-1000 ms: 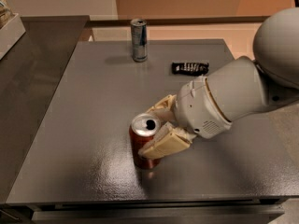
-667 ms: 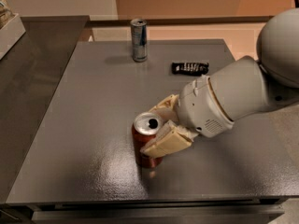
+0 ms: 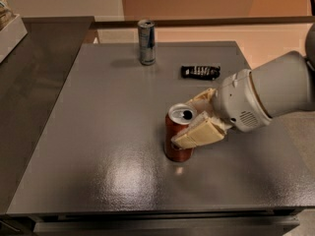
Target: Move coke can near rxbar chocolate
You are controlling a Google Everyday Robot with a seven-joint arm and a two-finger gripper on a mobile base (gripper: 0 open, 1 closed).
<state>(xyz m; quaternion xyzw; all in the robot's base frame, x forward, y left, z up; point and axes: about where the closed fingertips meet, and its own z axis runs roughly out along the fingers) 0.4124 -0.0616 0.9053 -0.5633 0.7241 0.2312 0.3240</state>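
Rightward-shifted coke can [image 3: 175, 150], end effector [image 3: 185, 123] gripping.

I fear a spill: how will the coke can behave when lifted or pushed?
The coke can stands upright and narrow, so a push may tip it. Its top is open, so contents, if any, could spill. The gripper clasps it near the top.

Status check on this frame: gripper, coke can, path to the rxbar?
Gripper mid-table, fingers shut on coke can. Can upright, short of rxbar chocolate. Nothing between them; slim silver can stands clear at far edge.
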